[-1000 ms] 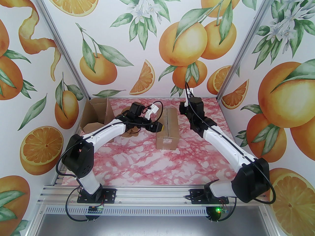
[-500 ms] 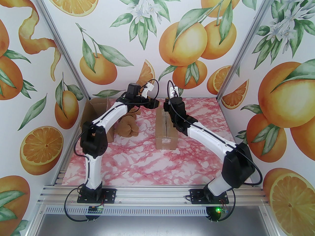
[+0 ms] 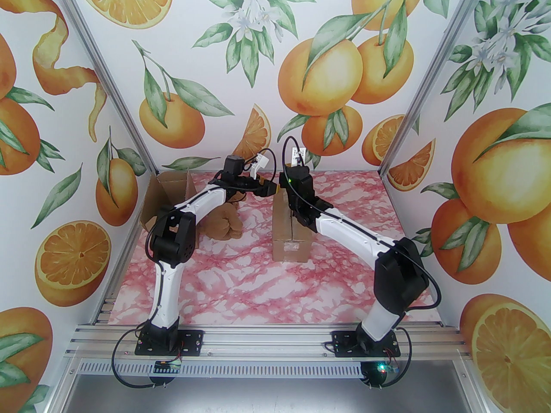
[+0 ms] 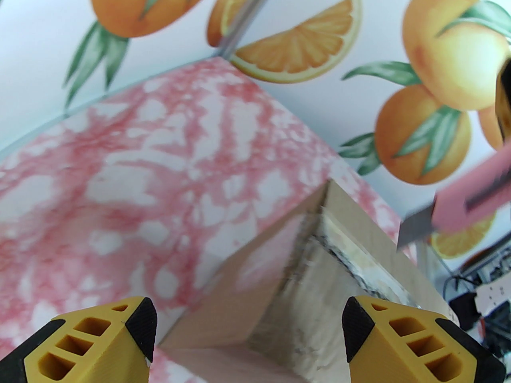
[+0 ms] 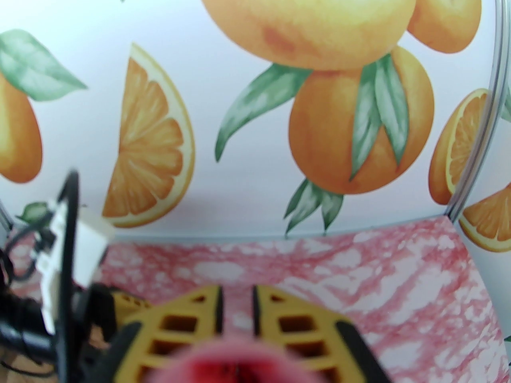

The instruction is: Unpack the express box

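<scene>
Orange-print walls (image 3: pixel 275 58) close in three sides of the cell, and the pink marbled table (image 3: pixel 267 286) fills the floor of it. From my station I see the sealed box (image 3: pixel 287 239) lying lengthwise near the middle of the table, its taped seam running away from the arms. Both arms reach to its far end.

The left gripper (image 4: pixel 247 333) hangs over that far end with its jaws spread wide and nothing between them; on its wrist camera the box's taped corner sits above and between the yellow fingertips (image 4: pixel 92 333). On the same camera a pink knife (image 4: pixel 471 208) comes in from the right, its short blade (image 4: pixel 415 229) out and pointing down toward the box's top edge, close to it. I can't tell whether the blade touches the cardboard.

The right gripper (image 5: pixel 237 293) is closed on something pink and blurred at the bottom of its own view, which I take to be the handle of that knife.

An open box (image 3: pixel 165 200) stands in the far left corner, flaps up. A brown plush toy (image 3: pixel 224 226) lies on the table between it and the sealed box, partly under the left arm.
</scene>
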